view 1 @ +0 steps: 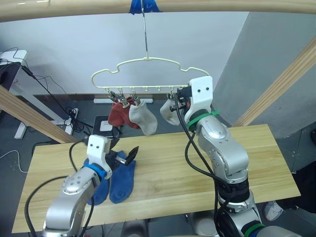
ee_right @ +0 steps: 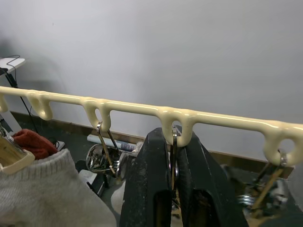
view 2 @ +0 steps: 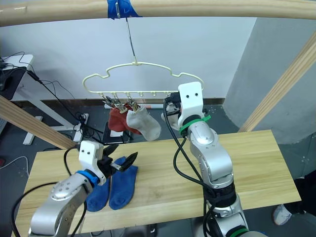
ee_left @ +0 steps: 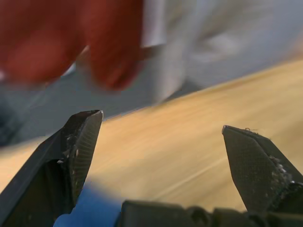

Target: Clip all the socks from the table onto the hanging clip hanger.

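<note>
Clip hanger (view 1: 143, 74) hangs by its thin hook (view 1: 145, 32) from the wooden pole (view 1: 74, 9) overhead, hook fixed w/ blue tape (view 1: 143, 6). Along its bottom bar: two red socks (view 1: 118, 116) bunched tog. at the robot's-left end, a grey sock (view 1: 143, 117) just beside them, touching, and a 2nd grey sock (view 1: 169, 112) further right, partly hidden behind the R arm. R gripper (ee_right: 173, 161) is raised to the bar; head views hide its tips, but the R wrist view shows the two black fingers (ee_right: 147, 184) pressed tight tog. on a metal clip (ee_right: 173, 156) that hangs from a loop of the bar (whether the sock is in that clip can't be told). Other clips (ee_right: 106, 146) dangle along the bar on both sides. L gripper (view 1: 123, 157) is low over the table (view 1: 197, 168), fingers spread wide, nothing btwn them, hovering at the upper ends of the two blue socks (view 1: 121, 181). Those lie flat side by side near the table's front-left, touching each other. L wrist view: both fingertips (ee_left: 83, 142) well apart over bare wood, blue knit at the base, red and grey socks blurred beyond.
</note>
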Controlling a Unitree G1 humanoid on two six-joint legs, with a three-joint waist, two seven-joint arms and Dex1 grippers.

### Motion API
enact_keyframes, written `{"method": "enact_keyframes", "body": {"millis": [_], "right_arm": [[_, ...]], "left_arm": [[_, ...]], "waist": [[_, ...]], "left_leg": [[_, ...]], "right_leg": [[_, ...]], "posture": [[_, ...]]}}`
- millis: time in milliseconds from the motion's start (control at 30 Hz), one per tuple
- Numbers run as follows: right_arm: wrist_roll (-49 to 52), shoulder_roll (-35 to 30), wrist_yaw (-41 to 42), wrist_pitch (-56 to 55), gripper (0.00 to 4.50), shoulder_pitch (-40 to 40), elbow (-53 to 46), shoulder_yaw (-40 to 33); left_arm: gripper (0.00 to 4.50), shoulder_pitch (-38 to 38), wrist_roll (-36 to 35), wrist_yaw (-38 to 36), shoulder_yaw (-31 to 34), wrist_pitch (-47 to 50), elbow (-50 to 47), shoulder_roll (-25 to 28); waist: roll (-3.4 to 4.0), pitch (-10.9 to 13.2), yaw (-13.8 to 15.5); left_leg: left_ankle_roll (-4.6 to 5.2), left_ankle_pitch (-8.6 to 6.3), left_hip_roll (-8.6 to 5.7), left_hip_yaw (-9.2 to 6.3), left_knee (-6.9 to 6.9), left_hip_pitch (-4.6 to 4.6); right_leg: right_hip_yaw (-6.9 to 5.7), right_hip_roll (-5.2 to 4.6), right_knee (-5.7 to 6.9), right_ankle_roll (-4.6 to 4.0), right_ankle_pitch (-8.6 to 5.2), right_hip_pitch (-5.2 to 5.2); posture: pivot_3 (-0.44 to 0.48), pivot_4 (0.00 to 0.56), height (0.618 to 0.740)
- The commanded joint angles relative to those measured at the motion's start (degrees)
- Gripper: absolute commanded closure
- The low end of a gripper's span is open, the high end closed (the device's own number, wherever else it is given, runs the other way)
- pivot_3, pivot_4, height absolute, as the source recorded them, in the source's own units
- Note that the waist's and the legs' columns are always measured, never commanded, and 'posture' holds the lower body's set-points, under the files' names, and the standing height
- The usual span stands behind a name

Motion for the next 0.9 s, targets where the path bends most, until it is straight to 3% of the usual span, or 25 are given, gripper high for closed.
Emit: {"method": "enact_keyframes", "body": {"millis": [33,267,600,900], "right_arm": [[0.56,0.22,0.68,-0.11,4.50,-0.37,-2.05,-0.14],[0.59,0.00,1.48,0.71,4.50,-0.57,-2.09,-0.04],[0.50,0.20,2.05,1.29,4.50,-0.51,-2.18,0.17],[0.53,0.28,2.06,1.57,4.50,-0.38,-2.41,0.22]], "left_arm": [[0.02,0.01,0.96,2.30,-0.02,2.12,1.77,-0.98],[0.02,-2.86,5.16,7.32,-2.89,3.75,8.19,-4.43],[0.02,-3.79,4.76,9.26,-3.54,11.38,10.82,-7.03],[2.60,-3.39,2.45,8.17,-2.85,13.30,9.45,-8.70]], "waist": [[-0.01,0.00,0.01],[-0.01,0.00,-0.07],[-0.01,-0.01,-0.16],[0.00,-0.01,-0.13]], "left_leg": [[0.00,0.00,0.00,-0.03,0.01,-0.01],[0.00,0.00,-0.02,-0.01,-0.01,-0.01],[0.00,0.00,-0.02,-0.02,-0.01,0.04],[0.00,0.00,-0.01,-0.01,-0.01,0.05]], "right_leg": [[-0.04,0.00,0.00,0.00,0.00,0.00],[-0.02,0.04,0.00,0.00,0.00,0.00],[-0.03,0.04,0.03,0.00,0.00,0.03],[-0.02,0.02,0.01,0.00,0.00,0.06]], "posture": [[-0.202,0.295,0.740],[-0.211,0.293,0.740],[-0.221,0.293,0.740],[-0.223,0.293,0.740]]}}
